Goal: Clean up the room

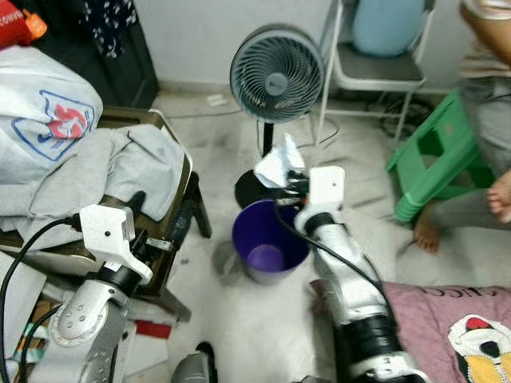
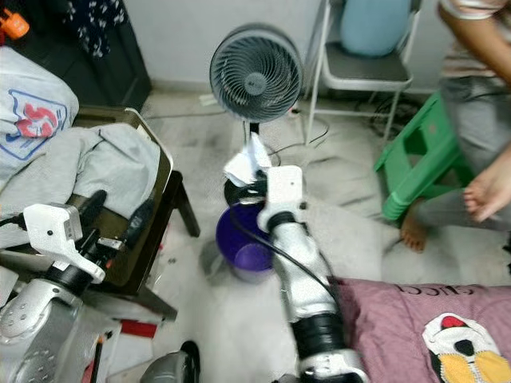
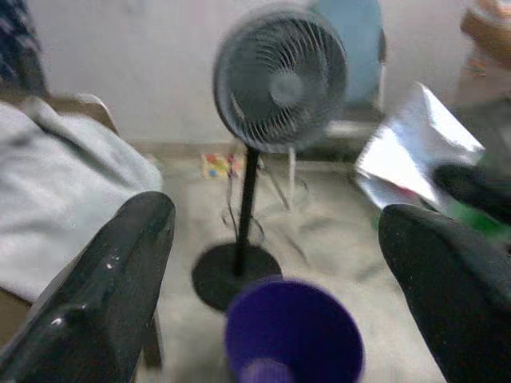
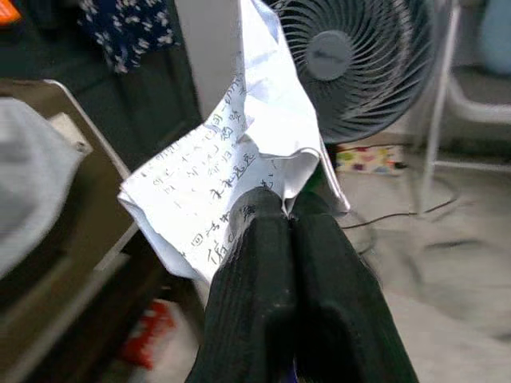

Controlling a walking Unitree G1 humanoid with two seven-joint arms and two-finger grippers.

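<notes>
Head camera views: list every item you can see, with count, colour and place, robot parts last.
crumpled paper: one, white with handwriting, pinched in the right gripper above the bin
waste bin: one, purple, on the floor in front of the fan
pedestal fan: one, dark grey, behind the bin
chair: one, grey metal, by the back wall
step stool: one, green, on the floor at right
clothes: a grey pile on the brown table at left
blanket: one, pink, lower right
person: one, at the right edge, barefoot
left gripper: open, beside the table
right gripper: shut on the paper
</notes>
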